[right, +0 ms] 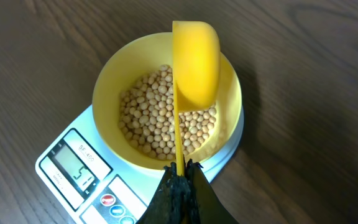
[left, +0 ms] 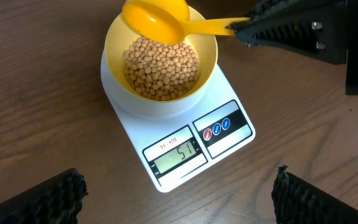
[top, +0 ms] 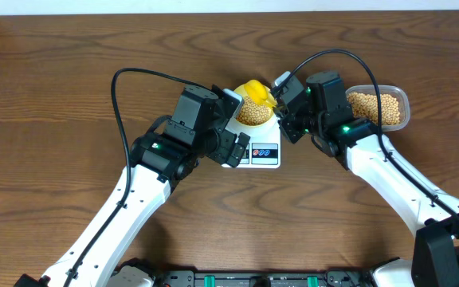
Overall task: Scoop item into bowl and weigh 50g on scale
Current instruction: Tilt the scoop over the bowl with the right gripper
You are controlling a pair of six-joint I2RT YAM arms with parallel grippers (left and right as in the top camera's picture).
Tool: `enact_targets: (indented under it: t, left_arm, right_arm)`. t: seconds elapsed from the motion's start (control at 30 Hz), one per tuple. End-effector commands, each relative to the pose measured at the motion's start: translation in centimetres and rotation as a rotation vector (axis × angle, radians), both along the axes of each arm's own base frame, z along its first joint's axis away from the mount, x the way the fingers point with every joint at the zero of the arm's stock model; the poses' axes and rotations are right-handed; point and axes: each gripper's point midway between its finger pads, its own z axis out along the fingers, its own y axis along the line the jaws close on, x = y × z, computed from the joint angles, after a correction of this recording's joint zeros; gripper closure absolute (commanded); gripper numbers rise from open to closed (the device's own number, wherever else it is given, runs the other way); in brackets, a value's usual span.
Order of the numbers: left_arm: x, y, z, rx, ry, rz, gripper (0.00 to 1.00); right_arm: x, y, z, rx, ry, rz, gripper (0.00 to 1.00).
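The bowl [left: 209,59] sits centred on the round platform of the scale [left: 129,127], which stands near the middle of the tabletop [top: 54,96]. Inside the bowl lies a heap of beans [left: 160,68], covering its bottom and leaving the upper wall bare. The display [left: 176,155] at the front edge of the scale reads 51, and three coloured buttons [left: 216,129] sit just beside it.

The right jaws are clenched on the thin handle of the yellow scoop [right: 194,62], pinching it near its end. In the right wrist view the handle runs straight up toward 12 o'clock from the jaws, and the scoop's cup is rolled onto its side above the beans, near the far rim of the bowl. No beans can be seen in the cup.

The left jaws are released and stand wide, their dark fingertips [left: 48,199] showing only at the lower corners of the left wrist view, above the tabletop in front of the scale and touching nothing.

In the overhead view the left arm reaches in from 7 o'clock and the right arm from 4 o'clock. At 3 o'clock from the scale, behind the right arm, a clear tub [top: 397,94] holds more beans
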Motion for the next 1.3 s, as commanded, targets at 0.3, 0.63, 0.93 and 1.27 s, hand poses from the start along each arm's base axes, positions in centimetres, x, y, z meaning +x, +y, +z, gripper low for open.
enact_targets:
  t: [0.3, 0.63, 0.93, 1.27]
  left_arm:
    - [0.3, 0.3, 0.1, 0.011, -0.013, 0.004, 0.02]
    - [0.3, 0.3, 0.1, 0.011, -0.013, 0.004, 0.02]
    - [0.3, 0.3, 0.1, 0.012, -0.013, 0.004, 0.02]
    - [0.3, 0.3, 0.1, 0.011, -0.013, 0.004, 0.02]
  right_arm:
    - [-0.7, 0.5, -0.5, -0.033, 0.014, 0.034, 0.99]
    - [-1.3, 0.6, -1.0, -0.068, 0.016, 0.07, 0.99]
    - [-0.4, 0.1, -0.7, -0.128, -0.056, 0.082, 0.99]
    - [-0.4, 0.1, -1.2, -0.138, -0.048, 0.089, 0.99]
